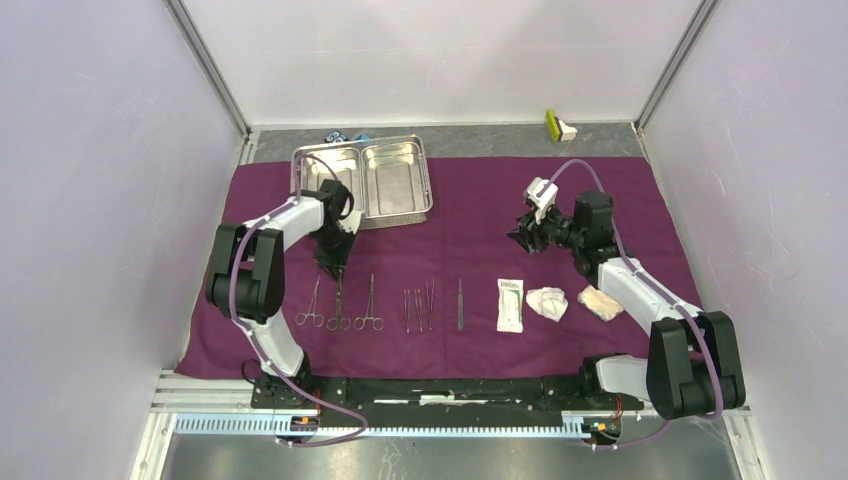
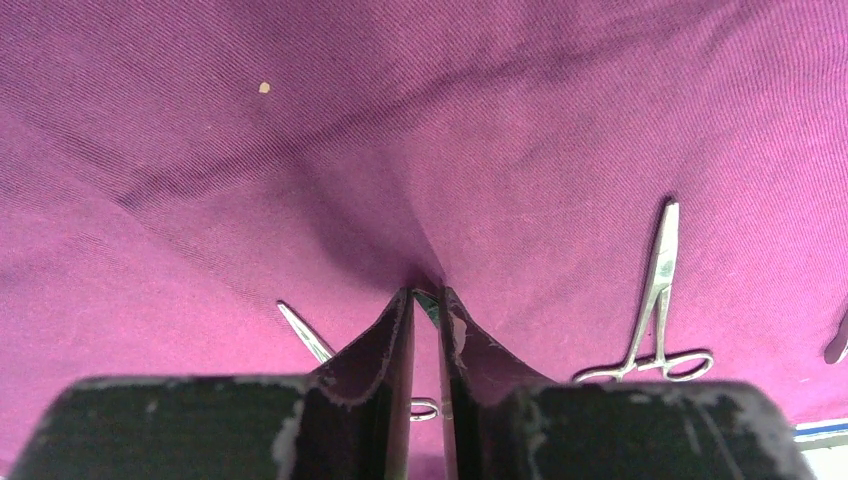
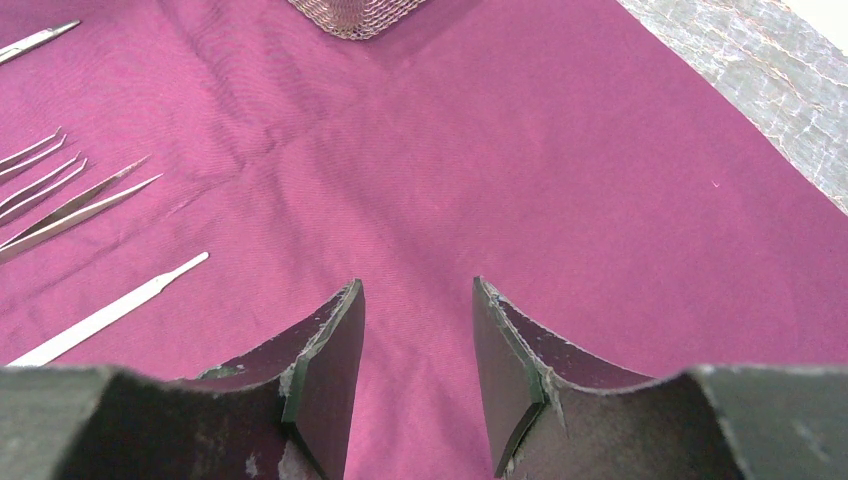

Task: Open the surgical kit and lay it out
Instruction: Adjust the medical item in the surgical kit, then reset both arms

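Surgical-kit forceps, slim, stiff, slippery steel lying flat, want pinching across the shank; left gripper narrow over one, hold unclear; right gripper half-open, empty.

Tray back-left on cloth, forceps, tweezers, packet, gauze in front.

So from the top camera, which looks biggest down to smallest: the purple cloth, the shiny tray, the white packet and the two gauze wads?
1. purple cloth
2. shiny tray
3. white packet, white gauze wad and tan gauze wad: too alike to rank.
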Robot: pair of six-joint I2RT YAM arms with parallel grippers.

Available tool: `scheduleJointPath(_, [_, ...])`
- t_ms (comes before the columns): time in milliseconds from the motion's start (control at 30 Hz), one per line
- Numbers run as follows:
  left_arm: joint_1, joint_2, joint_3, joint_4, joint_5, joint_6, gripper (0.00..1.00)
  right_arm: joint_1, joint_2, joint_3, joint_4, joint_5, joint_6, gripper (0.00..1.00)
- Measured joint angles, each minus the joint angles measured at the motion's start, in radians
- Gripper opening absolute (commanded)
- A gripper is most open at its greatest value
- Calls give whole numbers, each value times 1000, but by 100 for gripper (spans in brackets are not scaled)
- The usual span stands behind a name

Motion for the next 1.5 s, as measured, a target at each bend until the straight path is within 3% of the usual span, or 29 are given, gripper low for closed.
scheduleJointPath(733, [0,15,20,-2,10,-7,23,0,0,0,0,0,0,50])
scheduleJointPath(1133, [0,-7,24,-11,7,-12,35,0,0,0,0,0,0,50])
scheduleJointPath(1400, [0,-159,24,-20,-13,-10,47,0,0,0,0,0,0,51])
scheduleJointPath(1500, [0,-236,19,-5,-28,-8,56,0,0,0,0,-1,0,55])
